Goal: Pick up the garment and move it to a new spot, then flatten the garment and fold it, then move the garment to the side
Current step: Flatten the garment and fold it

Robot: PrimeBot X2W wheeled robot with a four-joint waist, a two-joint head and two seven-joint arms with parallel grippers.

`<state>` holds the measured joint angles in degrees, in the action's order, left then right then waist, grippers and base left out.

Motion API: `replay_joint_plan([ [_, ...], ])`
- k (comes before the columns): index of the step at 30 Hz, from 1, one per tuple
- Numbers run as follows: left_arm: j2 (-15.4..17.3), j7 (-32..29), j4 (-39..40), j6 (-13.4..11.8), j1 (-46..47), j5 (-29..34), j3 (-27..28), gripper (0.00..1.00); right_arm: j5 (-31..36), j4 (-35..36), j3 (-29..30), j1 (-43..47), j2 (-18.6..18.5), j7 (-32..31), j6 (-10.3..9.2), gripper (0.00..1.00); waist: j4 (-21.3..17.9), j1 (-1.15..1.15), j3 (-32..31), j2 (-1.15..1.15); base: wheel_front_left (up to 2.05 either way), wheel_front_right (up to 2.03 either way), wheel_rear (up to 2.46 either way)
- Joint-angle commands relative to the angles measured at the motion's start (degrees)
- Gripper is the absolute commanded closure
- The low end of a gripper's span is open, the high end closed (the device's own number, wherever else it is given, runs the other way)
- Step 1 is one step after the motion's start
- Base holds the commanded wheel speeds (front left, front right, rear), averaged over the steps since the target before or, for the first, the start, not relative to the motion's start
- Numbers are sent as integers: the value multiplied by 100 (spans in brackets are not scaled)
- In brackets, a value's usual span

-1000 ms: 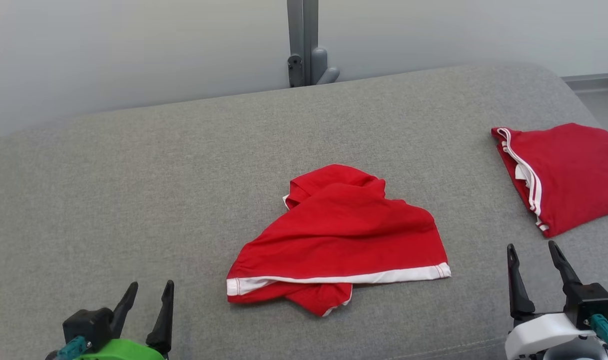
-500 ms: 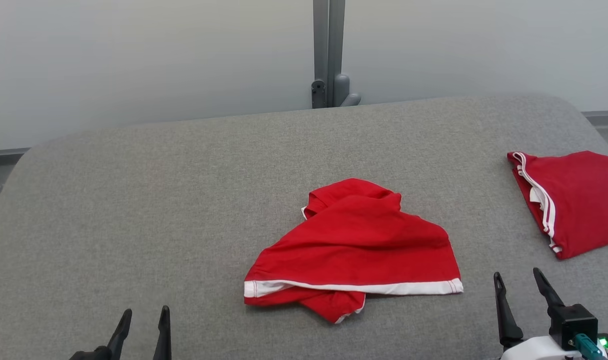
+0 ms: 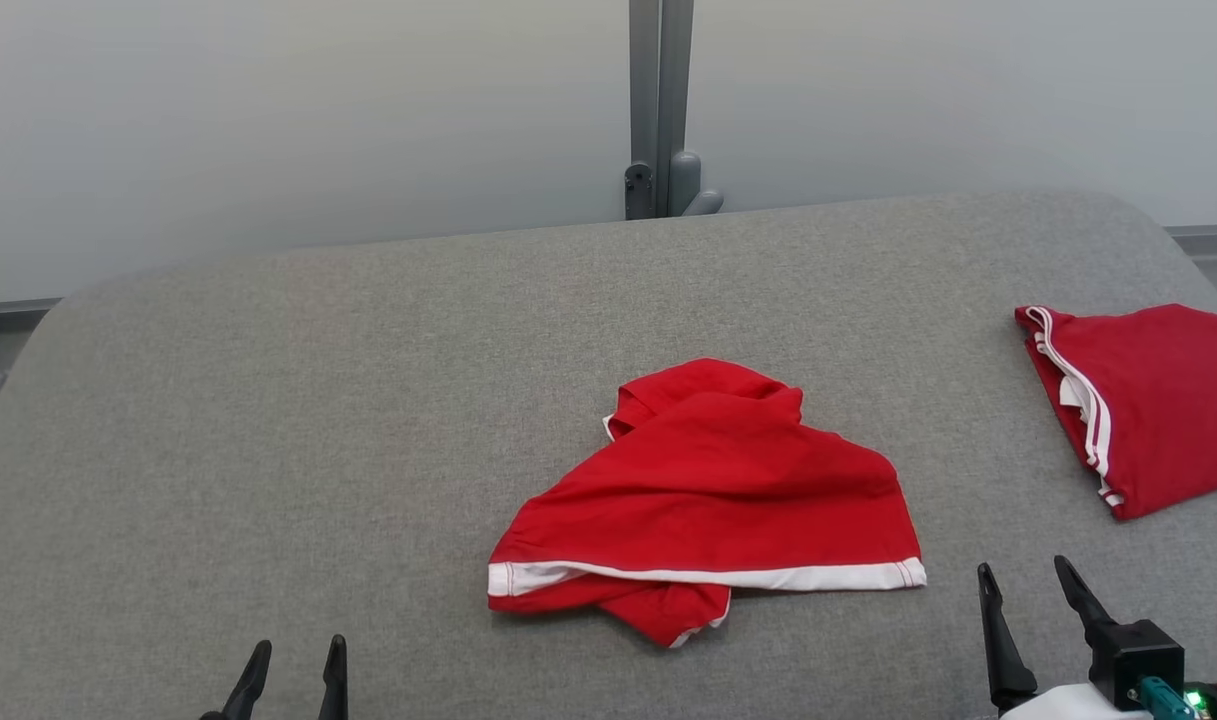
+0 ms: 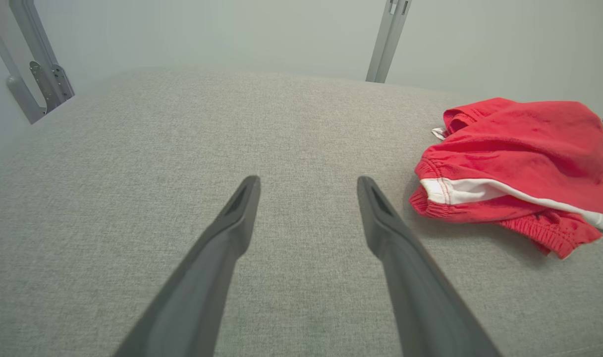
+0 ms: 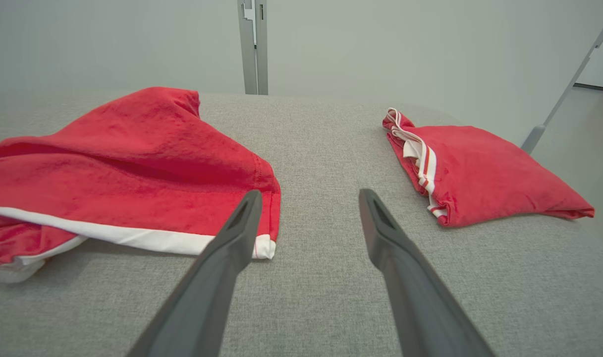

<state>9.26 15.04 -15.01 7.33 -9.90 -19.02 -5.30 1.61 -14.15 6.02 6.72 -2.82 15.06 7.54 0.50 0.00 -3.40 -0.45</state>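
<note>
Garment (image 3: 708, 500): red, white trim, crumpled heap, centre of cushion (image 3: 268, 420), untouched.
Left gripper (image 3: 299, 643): fingers apart, empty, well left of heap.
Right gripper (image 3: 1023, 566): fingers apart, empty, near hem's right end.
Folded piece (image 3: 1158, 400): red, far right.
Progress, judged: none; pick-up, flatten, fold, set-aside pending.

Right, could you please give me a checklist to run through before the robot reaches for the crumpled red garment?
1. Left gripper open and empty: ok.
2. Right gripper open and empty: ok.
3. Crumpled garment free, touched by neither gripper: ok.
4. Crumpled garment flat: not ok, bunched up.
5. Folded garment lies apart from it: ok.
6. Bare grey surface on the left for a new spot: ok.
</note>
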Motion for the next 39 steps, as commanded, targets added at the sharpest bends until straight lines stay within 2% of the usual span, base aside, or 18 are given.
replay_joint_plan([
  [1, -8, 15, 16, 19, 56, -4, -1, 0, -27, -11, -10, -33, -15, 15, -11, 0, -8, 0, 2, 45, 0, 0, 0],
  [11, 91, 15, 20, 20, 93, -114, -93, 0, -266, 28, -65, -157, -16, 15, -11, 0, -87, 0, 53, 45, 0, 0, 0],
  [14, 128, 15, 23, 20, 199, -133, -186, 0, -374, -167, -119, -265, -12, 15, -11, 0, -129, 0, 121, 45, 0, 0, 0],
  [18, 235, -35, -196, 21, 429, -293, -572, 0, -403, -548, -480, -608, -66, -478, -11, 0, -197, 0, 213, 45, 0, 0, 0],
  [26, 496, -720, -342, 21, 1075, -888, -1393, 0, -841, -1001, -1069, -1216, -363, -1468, -11, 0, -243, 0, 526, 45, 0, 0, 0],
  [39, 774, -1095, -414, 21, 1794, -1824, -2107, 0, -919, -1681, -1149, -1920, -268, -1629, -11, 0, -265, 0, 1115, 45, 0, 0, 0],
])
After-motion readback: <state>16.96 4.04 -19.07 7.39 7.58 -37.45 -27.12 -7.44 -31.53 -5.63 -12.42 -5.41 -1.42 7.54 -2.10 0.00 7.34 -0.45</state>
